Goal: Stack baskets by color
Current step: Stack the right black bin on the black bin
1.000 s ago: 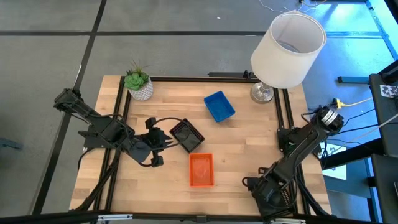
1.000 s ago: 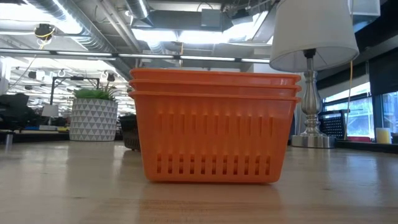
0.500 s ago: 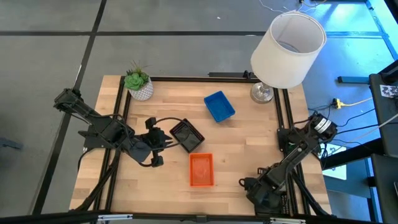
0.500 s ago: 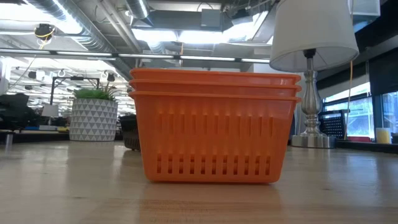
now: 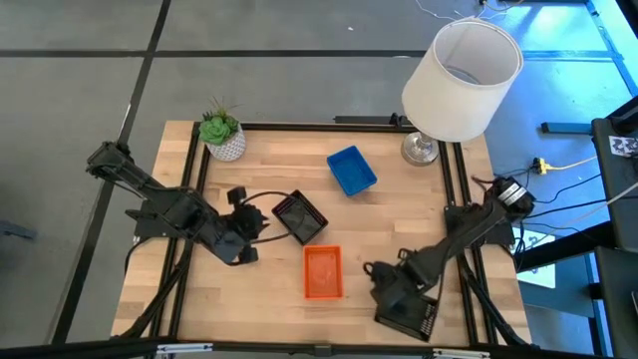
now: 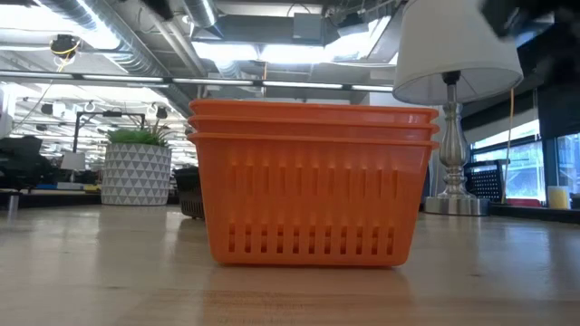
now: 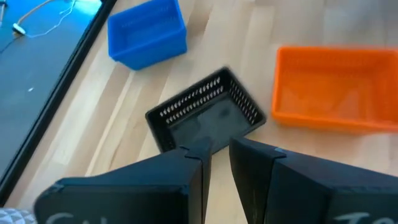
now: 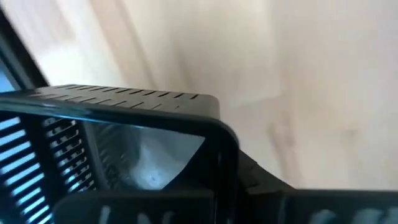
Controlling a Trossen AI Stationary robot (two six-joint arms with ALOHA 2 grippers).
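1. Stacked three deep near the front middle of the table (image 5: 249,309): orange baskets (image 5: 322,271), nested with their rims stepped one above another in the low view.
2. Just behind and to the left of that stack, turned at an angle: black basket (image 5: 299,217), upright on the wood, close to the orange stack but not touching it.
3. Farther back, apart from both: blue basket (image 5: 351,170), upright and open side up.
4. Left gripper (image 5: 255,223) well above the table at the black basket's left end; fingers (image 7: 186,177) set with only a narrow slit between them, higher than the near rim, nothing seen pinched.
5. Right gripper (image 5: 384,282) reaching over the front right part of the table, right of the orange stack; closed tight.
6. Right in front of that gripper's camera: second black basket (image 8: 124,143), slatted wall and rim corner showing very close; cannot tell whether gripped.
7. At the back left corner: white patterned plant pot (image 5: 225,143).
8. At the back right corner: lamp (image 5: 461,80) with a white shade.
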